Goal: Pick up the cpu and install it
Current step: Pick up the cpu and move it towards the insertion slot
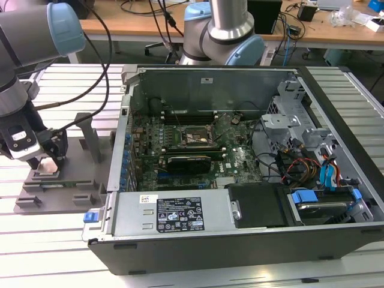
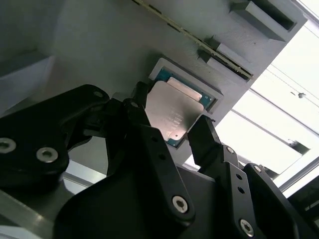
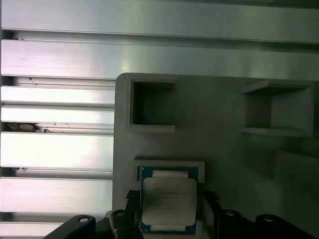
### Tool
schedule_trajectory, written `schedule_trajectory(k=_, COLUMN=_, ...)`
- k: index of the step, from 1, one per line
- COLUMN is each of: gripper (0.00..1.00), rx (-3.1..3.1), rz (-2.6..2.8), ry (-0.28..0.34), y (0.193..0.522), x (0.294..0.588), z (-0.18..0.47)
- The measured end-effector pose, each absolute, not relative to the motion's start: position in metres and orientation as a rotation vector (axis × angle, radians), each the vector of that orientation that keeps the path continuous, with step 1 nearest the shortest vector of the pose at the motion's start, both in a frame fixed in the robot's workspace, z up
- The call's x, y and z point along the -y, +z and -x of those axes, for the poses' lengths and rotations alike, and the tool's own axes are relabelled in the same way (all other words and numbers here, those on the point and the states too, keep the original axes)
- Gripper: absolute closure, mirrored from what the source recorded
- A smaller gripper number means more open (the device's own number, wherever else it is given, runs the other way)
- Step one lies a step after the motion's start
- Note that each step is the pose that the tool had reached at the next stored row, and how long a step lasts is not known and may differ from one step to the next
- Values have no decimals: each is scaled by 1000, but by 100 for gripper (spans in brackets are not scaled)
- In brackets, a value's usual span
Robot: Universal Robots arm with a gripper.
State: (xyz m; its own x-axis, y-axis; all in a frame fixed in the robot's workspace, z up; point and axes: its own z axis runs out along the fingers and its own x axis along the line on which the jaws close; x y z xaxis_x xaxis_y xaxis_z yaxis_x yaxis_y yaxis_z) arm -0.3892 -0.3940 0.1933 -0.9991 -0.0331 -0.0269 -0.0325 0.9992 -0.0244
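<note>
**Gripper straddling the cpu in its tray**

A slatted metal tabletop (image 1: 54,240) is carrying an open computer case (image 1: 240,237), which is lying on its side with the motherboard (image 1: 235,159) facing up. At the exterior view's left, the robot arm (image 1: 24,36) is reaching down over a grey tray (image 1: 66,183) sitting just beside the case. The gripper (image 1: 47,159) is hanging low over the tray. Its black fingers (image 2: 204,139) are standing apart, one just beside each of two opposite edges of the cpu (image 2: 174,112), not clamping it. The cpu is lying flat in a square recess of the tray, silvery lid up.
</note>
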Motion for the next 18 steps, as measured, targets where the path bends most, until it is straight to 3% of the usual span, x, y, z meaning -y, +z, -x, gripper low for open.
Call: schedule_trajectory(k=18, gripper=45, rx=-3114, rz=51, ry=-37, y=189, x=394, z=389)
